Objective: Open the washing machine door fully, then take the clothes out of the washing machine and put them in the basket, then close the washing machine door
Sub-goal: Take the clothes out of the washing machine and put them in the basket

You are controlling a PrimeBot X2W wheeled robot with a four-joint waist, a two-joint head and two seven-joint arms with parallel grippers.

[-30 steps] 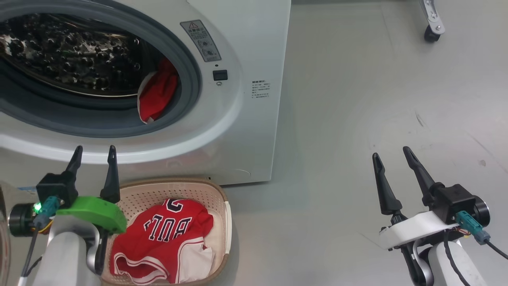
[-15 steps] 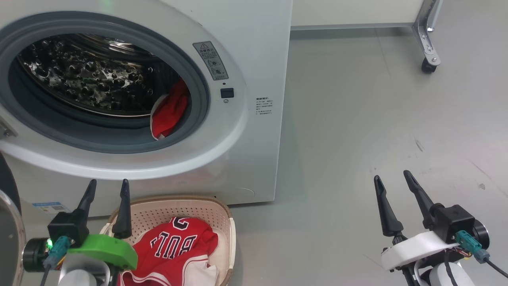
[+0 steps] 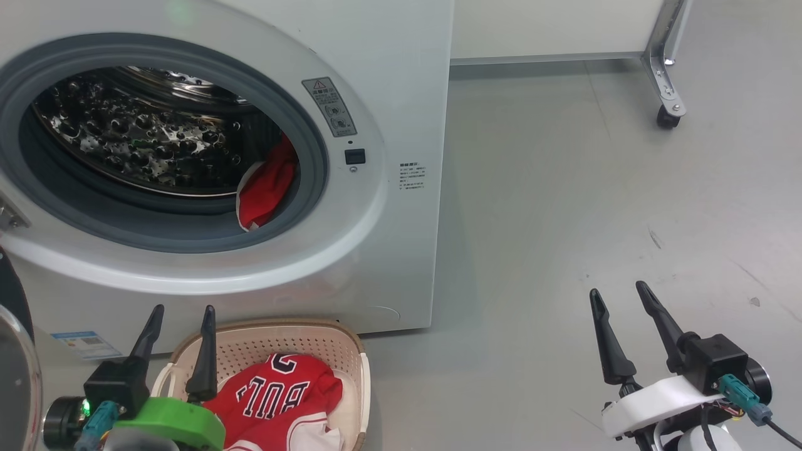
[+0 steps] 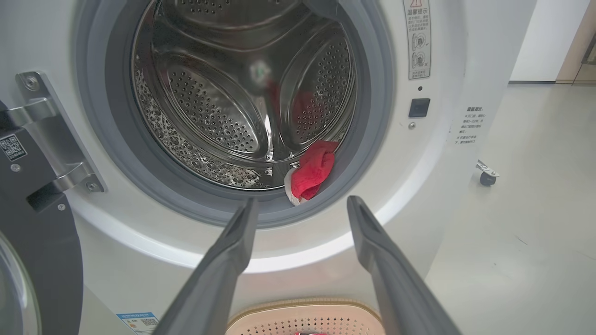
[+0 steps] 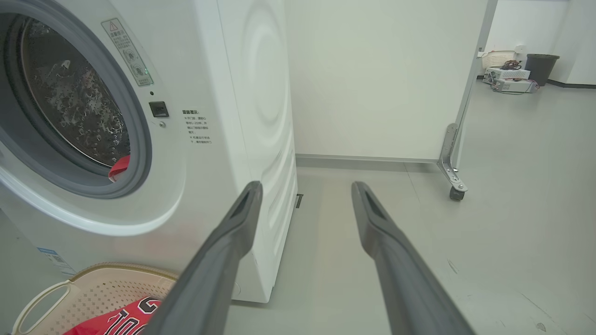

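Since one BULLS jersey lies in the basket at lower left, I'm mid-unloading, and my empty, wide-open left pincer next needs the red garment at the edge of the drum, centre-left.

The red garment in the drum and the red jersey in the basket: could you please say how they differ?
The garment in the drum is bunched against the grey door seal; the jersey in the basket lies spread out. The jersey shows lettering; the garment shows none. Both are bright red with white trim.
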